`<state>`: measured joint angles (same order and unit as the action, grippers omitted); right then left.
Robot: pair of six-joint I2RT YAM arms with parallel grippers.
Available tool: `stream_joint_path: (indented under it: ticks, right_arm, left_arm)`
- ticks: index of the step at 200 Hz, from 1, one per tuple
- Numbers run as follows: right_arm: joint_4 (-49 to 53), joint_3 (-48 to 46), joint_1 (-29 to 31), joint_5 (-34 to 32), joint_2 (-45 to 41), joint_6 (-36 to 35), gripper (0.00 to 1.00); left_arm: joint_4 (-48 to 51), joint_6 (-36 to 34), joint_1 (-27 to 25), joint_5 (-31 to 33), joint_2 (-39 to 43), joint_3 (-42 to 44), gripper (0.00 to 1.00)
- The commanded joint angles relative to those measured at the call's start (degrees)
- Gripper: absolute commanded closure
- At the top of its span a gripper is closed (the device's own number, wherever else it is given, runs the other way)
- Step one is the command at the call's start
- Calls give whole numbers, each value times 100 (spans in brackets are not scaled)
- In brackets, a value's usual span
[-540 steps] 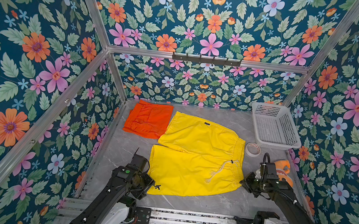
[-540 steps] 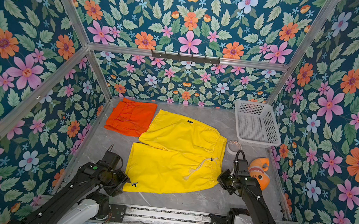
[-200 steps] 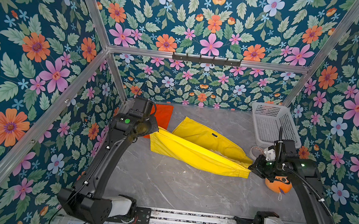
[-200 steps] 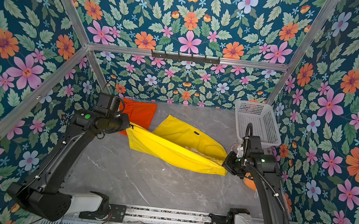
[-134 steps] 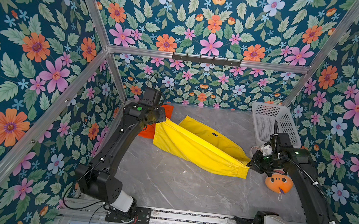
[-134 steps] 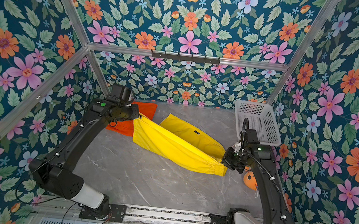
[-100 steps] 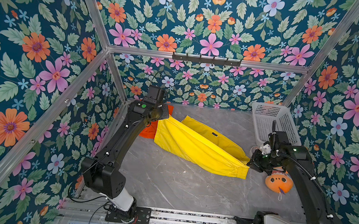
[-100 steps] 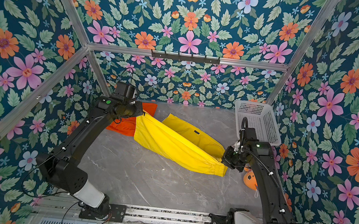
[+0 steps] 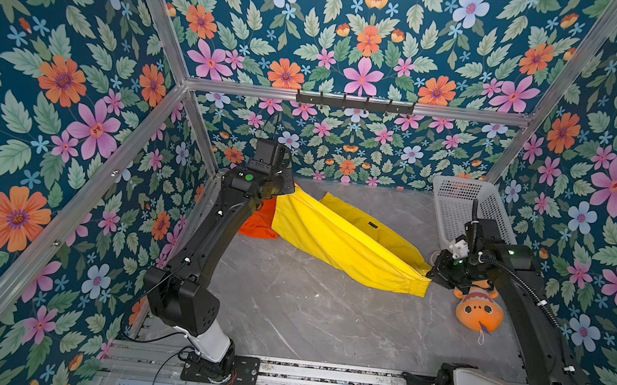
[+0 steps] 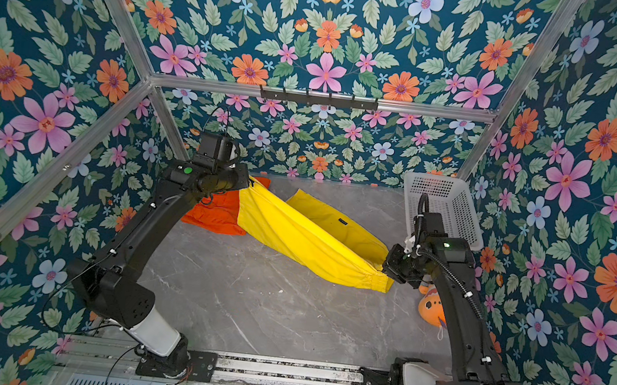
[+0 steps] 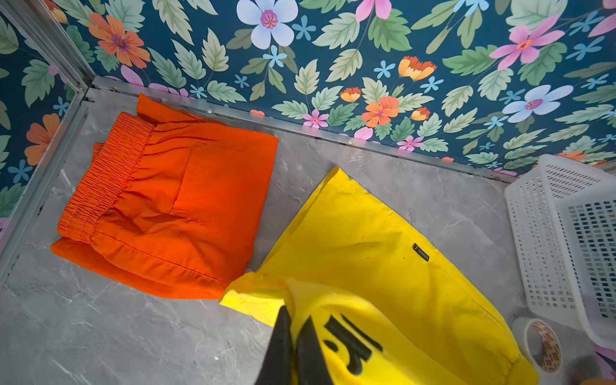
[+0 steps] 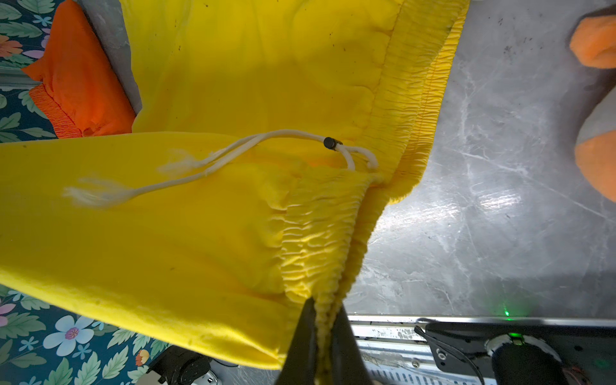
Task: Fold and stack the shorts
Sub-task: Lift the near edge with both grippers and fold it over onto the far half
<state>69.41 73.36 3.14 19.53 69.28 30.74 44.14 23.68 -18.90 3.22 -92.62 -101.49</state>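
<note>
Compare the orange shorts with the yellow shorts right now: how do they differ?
The orange shorts lie folded compactly in the far left corner; the yellow shorts are stretched long and partly lifted. No gripper touches the orange shorts; the left gripper pinches the yellow shorts' leg end and the right gripper their waistband. Both are thin fabric with a gathered elastic waistband.

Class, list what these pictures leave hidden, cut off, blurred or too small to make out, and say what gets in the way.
Hidden: orange shorts, partly covered by the yellow shorts and the left arm in both top views.
Too small: label on the yellow shorts, unreadable in the left wrist view.
Blurred: drawstring ends, right wrist view.
Cut off: plush toy, by the right wrist view's edge.
</note>
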Motion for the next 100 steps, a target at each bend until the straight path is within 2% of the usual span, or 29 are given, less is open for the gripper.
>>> stream_joint_path:
  ticks: [1, 100]
  right_arm:
    - [341, -31, -11, -318, -2, -139, 95]
    - [-47, -269, -288, -151, 386, -189, 95]
  left_arm:
    - [-348, -136, 22, 543, 41, 63, 100]
    - [-1143, -332, 23, 322, -851, -252, 100]
